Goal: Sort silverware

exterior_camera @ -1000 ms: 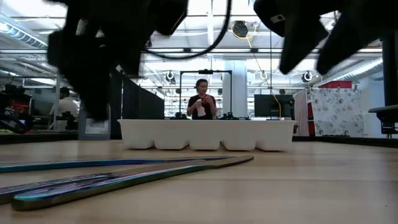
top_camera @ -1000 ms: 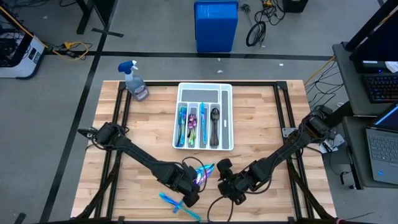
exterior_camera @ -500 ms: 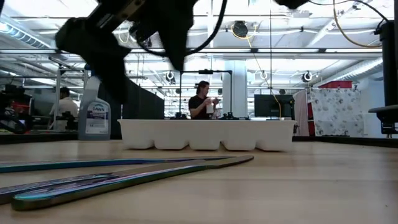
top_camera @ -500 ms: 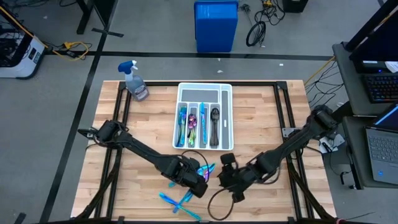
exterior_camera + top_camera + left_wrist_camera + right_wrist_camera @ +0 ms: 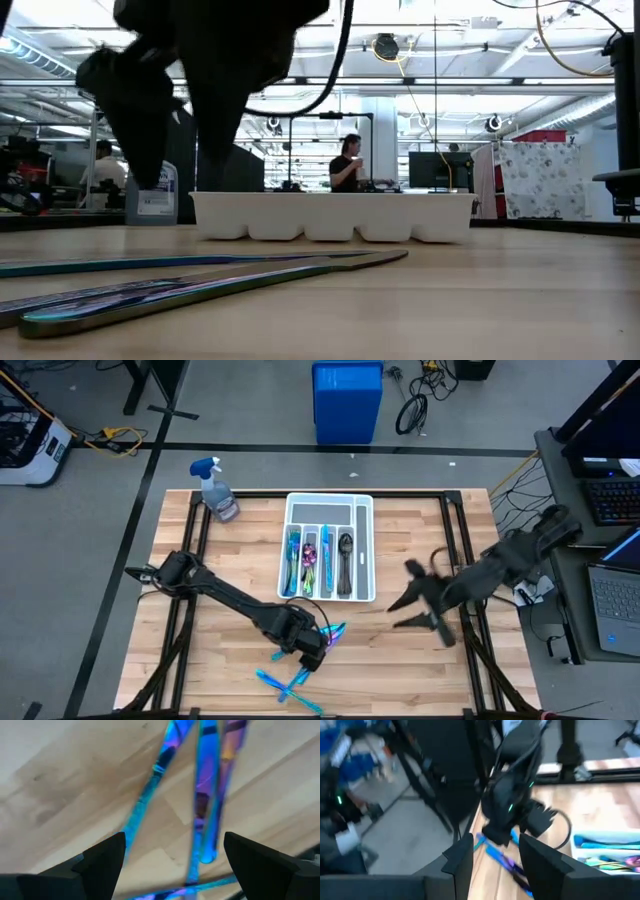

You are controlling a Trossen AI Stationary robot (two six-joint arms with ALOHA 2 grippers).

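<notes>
The left hand (image 5: pixel 318 647) hangs low over a cluster of slim blue-and-purple iridescent metal cutlery pieces (image 5: pixel 330 633) lying loose on the pale wooden tabletop (image 5: pixel 230 570), near its front edge. The left wrist view shows why it is there: the 2 dark fingers (image 5: pixel 102 860) stand wide apart on either side of several shiny handles (image 5: pixel 207 795), holding nothing, so this reads as lining up for a pick. The pieces cross and overlap, which likely explains the wide spread; closing on just 1 piece will need care.

A second loose group, bright blue slim pieces crossed over each other (image 5: pixel 290 688), lies nearer the front edge, touching the first cluster. In the low view these show as long flat handles (image 5: pixel 200 282) flat on the wood, so any grasp must come from above and pinch a thin edge.

The white plastic compartmented tray (image 5: pixel 366 550) sits at the back of the tabletop, with teal-blue pieces (image 5: pixel 293 560), a rainbow-purple piece (image 5: pixel 309 558) and a dark gunmetal spoon (image 5: pixel 345 555) each in a separate slot, kinds kept apart. Sorting is partly done.

The right hand (image 5: pixel 425 600) is raised beside the tray's right side, well apart from the loose cutlery, its fingers parted and empty, seemingly kept clear of the left arm's work. A clear spray bottle with a blue trigger head (image 5: pixel 217 490) stands at the far left corner.
</notes>
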